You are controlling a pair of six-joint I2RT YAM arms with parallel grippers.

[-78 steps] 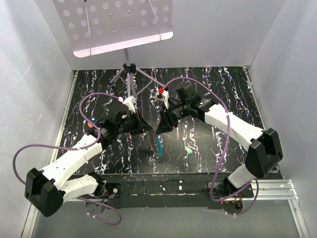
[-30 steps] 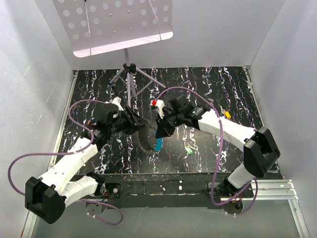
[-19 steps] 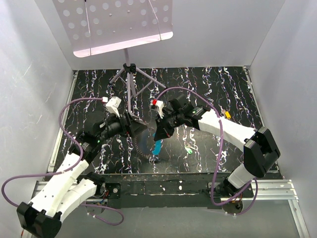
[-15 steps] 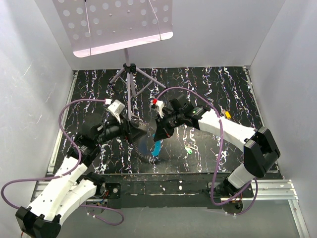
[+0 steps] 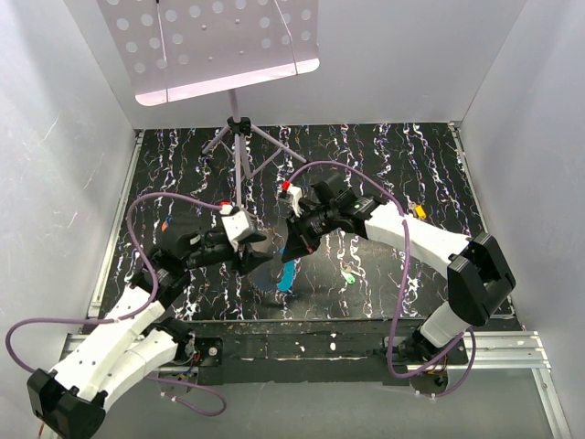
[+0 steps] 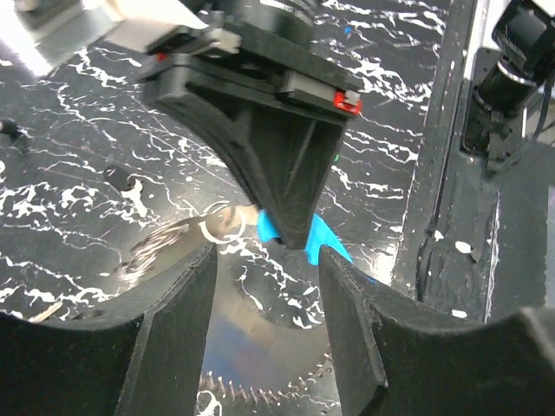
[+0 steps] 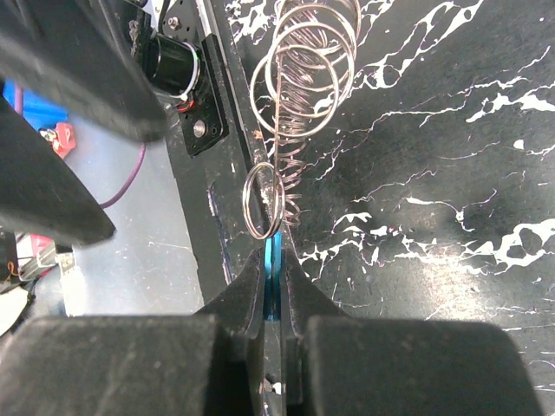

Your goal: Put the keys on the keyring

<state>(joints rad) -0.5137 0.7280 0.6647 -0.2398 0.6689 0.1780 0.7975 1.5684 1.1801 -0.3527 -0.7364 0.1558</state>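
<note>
A: left tool (image 5: pixel 260 260), state?
B: It sits left of centre, near the front edge of the worktop (image 5: pixel 411 155), pointing right. The fingers (image 6: pixel 173 329) stand apart with a clear gap and nothing pinched. Through that gap its wrist view shows the other tool's tip straight ahead, close.
A: are the two touching?
B: Can't tell. The tips are near each other, but the top view is too coarse.
A: right tool (image 5: pixel 292 249)?
B: It comes in from the right, angled down and left, over the worktop's centre toward the front edge. The fingers are clamped tight on the keyring (image 5: pixel 286 274), gripping its light-blue strip (image 7: pixel 272 277).
A: where does the keyring sit?
B: At the right tool's tip, just right of the left tool. From the pinch, the strip runs toward the front edge. The right wrist view shows a small silvery split ring (image 7: pixel 246 204) just past the fingertips, then larger wire coils (image 7: pixel 303 52) beyond it. Can't tell whether it is lifted or resting on the worktop.
A: key?
B: The green-headed key (image 5: pixel 348 277) lies on the worktop to the right of the keyring, near the front edge and apart from both tools. It is not on the ring.
</note>
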